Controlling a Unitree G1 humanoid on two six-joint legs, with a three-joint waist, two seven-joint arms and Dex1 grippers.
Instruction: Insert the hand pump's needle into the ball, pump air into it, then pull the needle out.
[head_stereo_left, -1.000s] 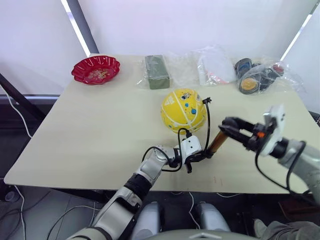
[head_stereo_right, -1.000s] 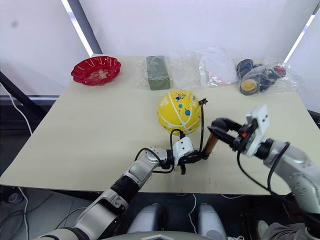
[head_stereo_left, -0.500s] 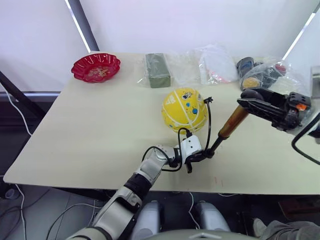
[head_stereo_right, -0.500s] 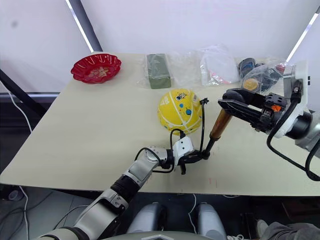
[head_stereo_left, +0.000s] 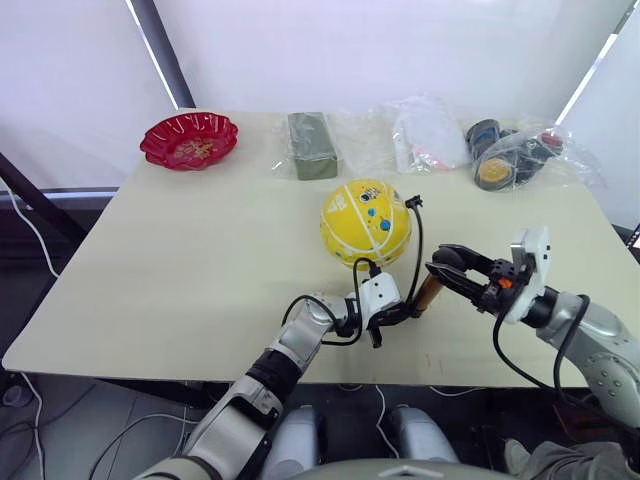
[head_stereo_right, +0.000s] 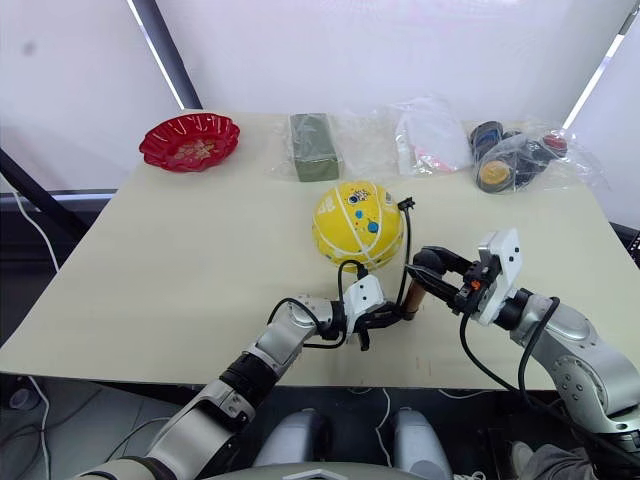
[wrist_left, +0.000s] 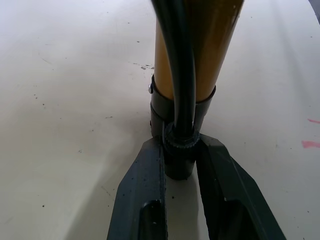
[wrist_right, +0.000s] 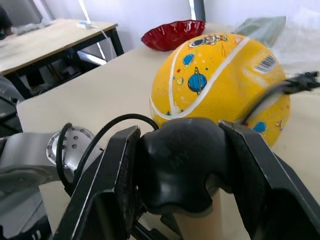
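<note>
On ball (wrist_right: 220, 85): barcode label, digits unreadable.

Bright, even daylight enters from the white backdrop behind the table (head_stereo_left: 150, 260) — shadows stay soft. The wrist views blur close up — the ball (wrist_right: 220, 85) reads sharp.

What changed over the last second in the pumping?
The right gripper, shut on the black T-handle, pulled it up and out half a second ago and has now pushed it back down into the hand pump. The left gripper stayed clamped on the pump's base, and the needle stayed at the ball.
</note>
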